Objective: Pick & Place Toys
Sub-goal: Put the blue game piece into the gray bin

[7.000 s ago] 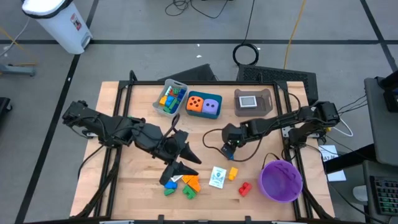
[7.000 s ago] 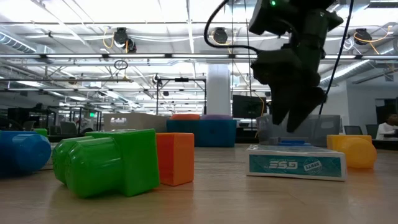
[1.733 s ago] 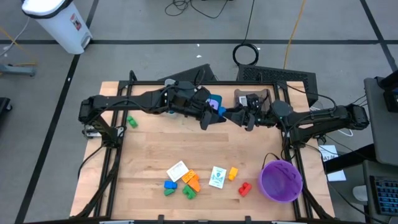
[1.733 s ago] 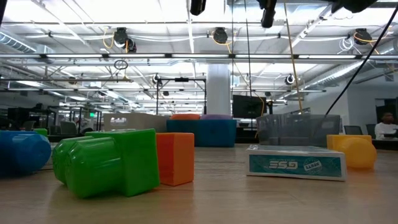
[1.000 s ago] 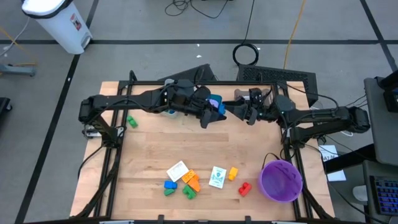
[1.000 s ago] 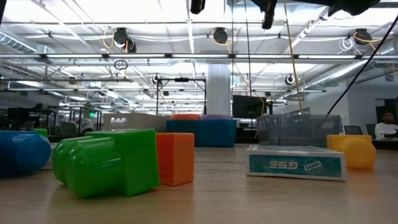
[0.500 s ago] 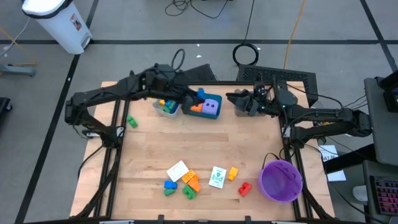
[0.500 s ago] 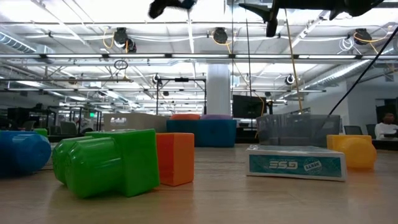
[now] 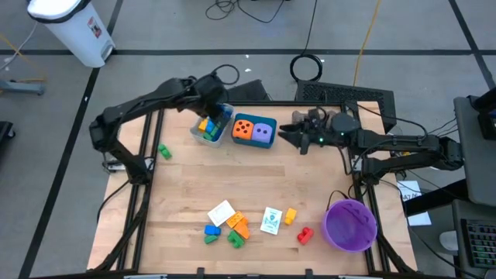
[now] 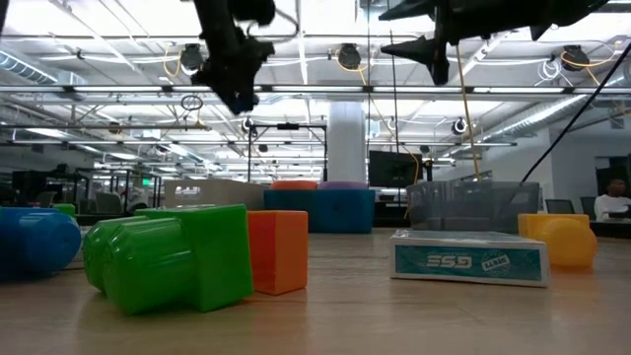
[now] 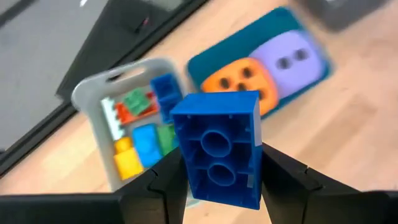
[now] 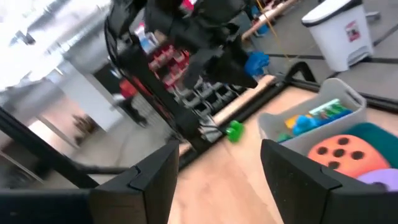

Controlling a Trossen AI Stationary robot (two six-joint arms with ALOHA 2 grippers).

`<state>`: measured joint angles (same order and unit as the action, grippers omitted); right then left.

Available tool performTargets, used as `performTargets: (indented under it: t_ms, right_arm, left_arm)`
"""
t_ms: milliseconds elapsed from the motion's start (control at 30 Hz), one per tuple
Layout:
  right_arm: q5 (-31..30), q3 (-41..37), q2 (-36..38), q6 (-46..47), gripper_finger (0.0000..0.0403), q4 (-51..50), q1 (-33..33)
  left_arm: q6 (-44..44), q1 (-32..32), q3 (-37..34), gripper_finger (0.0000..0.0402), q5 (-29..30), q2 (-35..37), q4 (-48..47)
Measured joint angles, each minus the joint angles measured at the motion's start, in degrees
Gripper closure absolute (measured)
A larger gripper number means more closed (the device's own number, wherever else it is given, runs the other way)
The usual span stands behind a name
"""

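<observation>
My left gripper (image 9: 214,107) hangs above the grey tray (image 9: 203,133) at the table's far edge, shut on a blue brick (image 11: 217,149). The grey tray (image 11: 93,102) holds several coloured bricks. Beside it the teal tray (image 9: 255,143) holds an orange die (image 9: 243,129) and a purple die (image 9: 264,131). My right gripper (image 9: 298,138) is open and empty, high above the table by the brown tray (image 9: 329,122). Loose bricks (image 9: 235,229) and two white cards (image 9: 221,211) lie near the front edge. My left gripper pinches the blue brick by its two long sides (image 11: 181,163) between its two fingers, which lie across it. The fingers come from above. The brick is lifted clear above the grey tray, its hollow underside toward the wrist camera.
A purple bowl (image 9: 350,225) stands at the near right corner. A lone green brick (image 9: 163,152) lies near the left edge. A yellow brick (image 9: 291,215) and a red brick (image 9: 304,235) lie left of the bowl. The table's middle is bare wood.
My left gripper has carried the blue brick toward the table's left edge, from over the teal tray to over the grey tray, and has come down. It stays shut on the brick.
</observation>
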<state>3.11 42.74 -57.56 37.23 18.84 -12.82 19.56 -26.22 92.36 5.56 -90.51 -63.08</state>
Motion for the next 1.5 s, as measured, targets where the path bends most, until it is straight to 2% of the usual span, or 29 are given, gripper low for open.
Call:
performTargets:
  t_ms: [267,467,767,1167,1500]
  right_arm:
    - [-0.1,0.0,0.0,-6.8,0.0186,-4.9,0.0]
    - [-0.1,0.0,0.0,-9.4,0.0188,-5.8,0.0]
    - [0.2,0.0,0.0,-9.9,0.0191,-9.3,0.0]
    - [1.7,0.0,0.0,-9.9,0.0191,-12.7,0.0]
    - [1.6,0.0,0.0,-9.9,0.0191,-13.0,0.0]
  left_arm:
    - [-0.9,-6.2,0.0,0.0234,-1.2,-7.8,-11.1]
    - [2.0,-7.2,0.0,0.0234,-1.2,-12.6,-17.8]
    - [5.0,-7.2,-1.0,0.0234,-1.7,-15.9,-17.8]
    - [7.3,-7.5,-13.5,0.0234,-3.6,-16.0,-10.8]
    - [8.0,-7.9,-16.9,0.0233,-4.2,-16.0,-5.9]
